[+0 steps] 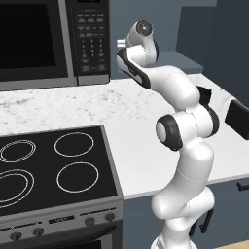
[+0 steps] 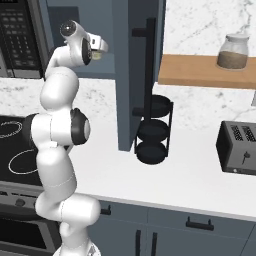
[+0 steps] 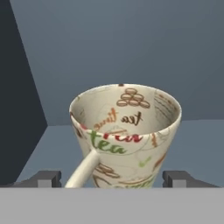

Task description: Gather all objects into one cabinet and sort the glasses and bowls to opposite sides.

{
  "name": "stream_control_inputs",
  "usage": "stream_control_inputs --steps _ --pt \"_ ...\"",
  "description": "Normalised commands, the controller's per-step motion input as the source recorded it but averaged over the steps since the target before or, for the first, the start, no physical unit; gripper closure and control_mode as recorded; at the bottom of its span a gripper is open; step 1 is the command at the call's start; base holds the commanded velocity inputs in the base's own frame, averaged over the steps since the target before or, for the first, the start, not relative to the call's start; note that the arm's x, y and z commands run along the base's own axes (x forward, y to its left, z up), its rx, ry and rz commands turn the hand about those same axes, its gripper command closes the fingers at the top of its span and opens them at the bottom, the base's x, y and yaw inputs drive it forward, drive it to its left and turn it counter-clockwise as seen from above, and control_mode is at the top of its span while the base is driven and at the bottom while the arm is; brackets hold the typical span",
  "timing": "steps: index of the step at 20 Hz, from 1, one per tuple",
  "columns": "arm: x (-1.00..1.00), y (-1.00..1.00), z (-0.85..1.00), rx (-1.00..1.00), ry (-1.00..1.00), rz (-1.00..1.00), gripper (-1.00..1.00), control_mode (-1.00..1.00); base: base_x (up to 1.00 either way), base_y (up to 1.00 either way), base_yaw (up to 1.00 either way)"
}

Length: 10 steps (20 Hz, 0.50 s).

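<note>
Hand view — a cream cup (image 3: pixel 127 135) printed with "tea" lettering and small brown ring motifs sits between the two dark fingertips (image 3: pixel 46 178), its mouth tilted toward the camera and a pale handle running down to the lower left. The gripper (image 3: pixel 114 179) has one tip on each side of the cup's base; whether the tips press on the cup or merely flank it cannot be told. Behind the cup is a slate-blue back wall and a flat blue-grey shelf floor, with a darker side wall to the cup's left.

Right base view — the arm is raised, its hand (image 2: pixel 95 47) reaching toward the open slate-blue cabinet (image 2: pixel 132 75), just left of the cabinet's long black bar handle (image 2: pixel 148 65). A pale object shows at the hand's end, too small to identify. Below the cabinet door stands a black three-tier rack (image 2: pixel 151 132) on the white counter (image 2: pixel 200 180); to the right of the cabinet are a toaster (image 2: pixel 239 147) and a jar (image 2: pixel 233 51) on a wooden shelf (image 2: pixel 207 71).
</note>
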Motion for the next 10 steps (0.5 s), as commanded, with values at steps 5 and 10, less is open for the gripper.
stream_control_inputs --steps 5,10 --pt "0.32 0.21 -0.38 -0.03 0.00 0.00 1.00 -1.00 0.00 0.00 0.00" --pt "0.43 0.00 -0.46 0.00 0.01 0.00 1.00 -1.00 0.00 0.00 0.00"
